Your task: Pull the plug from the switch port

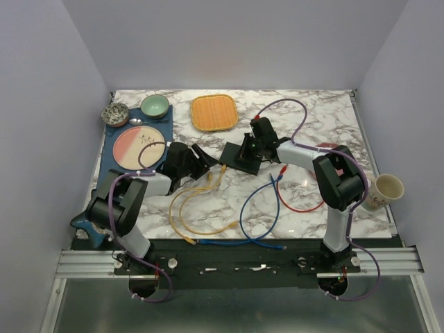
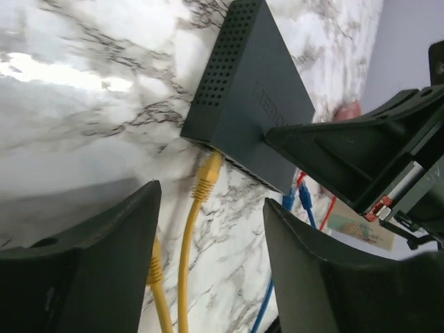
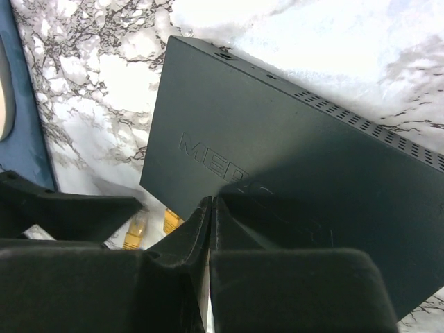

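Note:
The switch (image 1: pixel 238 156) is a flat matte-black box in the middle of the table. A yellow plug (image 2: pixel 207 177) sits in a port on its near edge, and its yellow cable (image 1: pixel 182 208) loops toward me. My left gripper (image 2: pixel 208 222) is open just short of that plug, with the cable running between its fingers (image 2: pixel 104 257); in the top view it is left of the switch (image 1: pixel 205 164). My right gripper (image 3: pixel 212 202) is shut and empty, its tips resting on the switch's top (image 3: pixel 277 139). The plug shows at the switch's edge in the right wrist view (image 3: pixel 170 220).
A second yellow plug (image 2: pixel 154 267) lies loose by my left finger. A blue cable (image 1: pixel 260 208) and a red cable (image 1: pixel 295 201) lie right of the switch. A woven tray (image 1: pixel 214 112), pink plate (image 1: pixel 139 146), two bowls (image 1: pixel 154 105) and a cup (image 1: pixel 386 189) ring the area.

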